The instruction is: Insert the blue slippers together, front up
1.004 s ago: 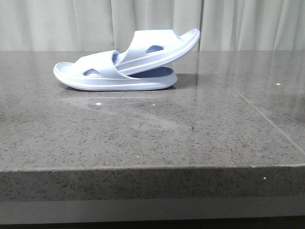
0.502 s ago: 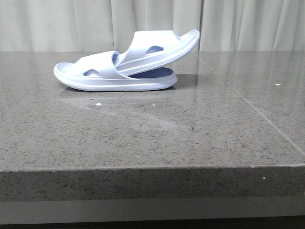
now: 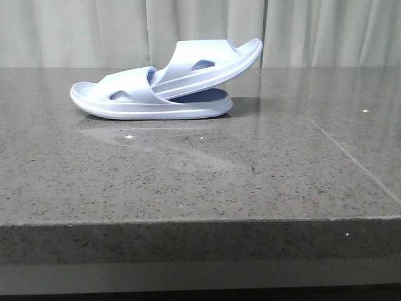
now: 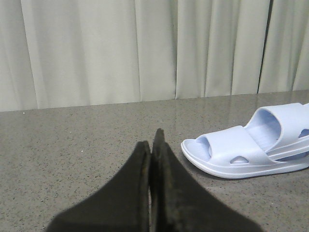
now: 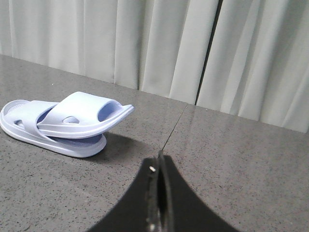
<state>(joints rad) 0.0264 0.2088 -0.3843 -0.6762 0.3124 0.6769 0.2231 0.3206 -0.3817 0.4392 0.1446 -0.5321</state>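
The pale blue slippers [image 3: 156,91] sit nested on the grey stone table at the back left of the front view. The lower one [image 3: 125,103] lies flat. The upper one [image 3: 207,63] is pushed under its strap and tilts up to the right. Both also show in the left wrist view as the slippers [image 4: 251,150] and in the right wrist view as the slippers [image 5: 63,123]. My left gripper [image 4: 151,142] is shut and empty, well short of them. My right gripper [image 5: 159,162] is shut and empty too, off to their side. Neither arm appears in the front view.
Pale curtains [image 3: 200,31] hang behind the grey speckled table [image 3: 200,175]. A seam [image 3: 326,138] crosses the tabletop on the right, and the table's front edge [image 3: 200,219] runs across the lower part of the front view.
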